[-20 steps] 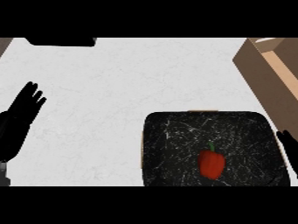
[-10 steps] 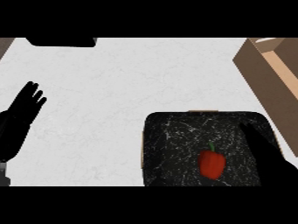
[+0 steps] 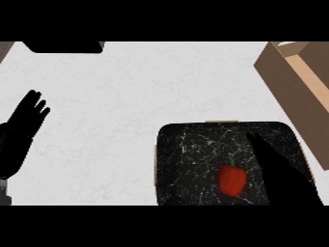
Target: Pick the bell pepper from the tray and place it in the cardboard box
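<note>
**Task object.** The bell pepper [image 3: 232,179] is red and glossy, roughly heart-shaped, with 1 short green stem at its upper end. It lies on its side, stem pointing toward the far edge of the tabletop [image 3: 124,96]. No hand holds it.

**Containers.**
- The tray [image 3: 188,154] is dark with fine white marbling and has rounded corners and a thin tan rim. It sits on the white tabletop at the near right of the view. It holds 1 item: the bell pepper, lying in the near middle part of the tray's floor.
- The cardboard box [image 3: 316,91] is brown and open at the top. It stands on the tabletop at the right edge of the view, beyond and to the right of the tray, with its nearest corner close to the tray's far right corner. Only a plain tan inner wall shows inside it.

**Hands.**
- The right hand [image 3: 288,178] lies over the right part of the tray, just beside the bell pepper on its right. Its fingers [image 3: 256,142] are straight, together and empty. Contact with the bell pepper cannot be determined.
- The left hand [image 3: 17,130] rests at the left edge of the view, well apart from the tray, with fingers straight and slightly spread.
</note>
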Available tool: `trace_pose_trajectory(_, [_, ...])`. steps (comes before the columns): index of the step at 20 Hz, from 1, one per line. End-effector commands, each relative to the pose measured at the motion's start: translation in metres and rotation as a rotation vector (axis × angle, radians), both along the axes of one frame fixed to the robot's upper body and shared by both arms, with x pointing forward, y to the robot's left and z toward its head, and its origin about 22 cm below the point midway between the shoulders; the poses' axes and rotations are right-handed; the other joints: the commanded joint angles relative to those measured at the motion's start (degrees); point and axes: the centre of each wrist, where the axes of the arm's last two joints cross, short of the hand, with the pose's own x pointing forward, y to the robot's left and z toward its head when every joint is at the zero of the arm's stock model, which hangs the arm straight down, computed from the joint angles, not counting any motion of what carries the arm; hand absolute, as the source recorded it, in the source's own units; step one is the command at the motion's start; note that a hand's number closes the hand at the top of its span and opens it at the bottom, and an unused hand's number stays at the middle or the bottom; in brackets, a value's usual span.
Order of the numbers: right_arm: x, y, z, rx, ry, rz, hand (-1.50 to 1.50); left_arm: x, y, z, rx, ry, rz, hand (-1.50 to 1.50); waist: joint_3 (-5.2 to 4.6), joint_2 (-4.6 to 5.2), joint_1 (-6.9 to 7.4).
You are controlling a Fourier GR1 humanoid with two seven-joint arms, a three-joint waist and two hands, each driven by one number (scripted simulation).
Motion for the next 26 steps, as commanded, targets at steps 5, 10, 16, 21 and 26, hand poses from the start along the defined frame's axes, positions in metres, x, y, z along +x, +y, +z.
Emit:
trace_pose_trajectory(5, [0.007,0.008,0.006,-0.097,0.109,-0.091,-1.5,-0.004,0.013,0.008,-0.017,0.001,0.011,0.0,0.09,-0.08,-0.33])
trace_pose_trajectory(10, [0.02,0.035,0.001,-0.119,0.071,-0.073,-1.5,-0.015,0.007,-0.005,-0.001,0.009,-0.01,0.0,0.09,-0.08,-0.04])
trace_pose_trajectory(16, [0.022,0.034,-0.003,-0.176,0.119,-0.065,-1.5,0.005,0.008,0.007,-0.01,0.009,0.003,0.0,0.07,-0.05,-0.69])
trace_pose_trajectory(21, [0.029,0.032,-0.004,-0.183,0.147,-0.072,-1.5,-0.003,0.015,-0.002,0.005,0.004,0.005,0.0,0.08,-0.12,-0.48])
trace_pose_trajectory(26, [0.036,0.033,-0.016,-0.199,0.177,-0.088,-1.5,-0.01,-0.002,0.005,-0.002,0.004,0.003,0.0,0.12,-0.2,-0.24])
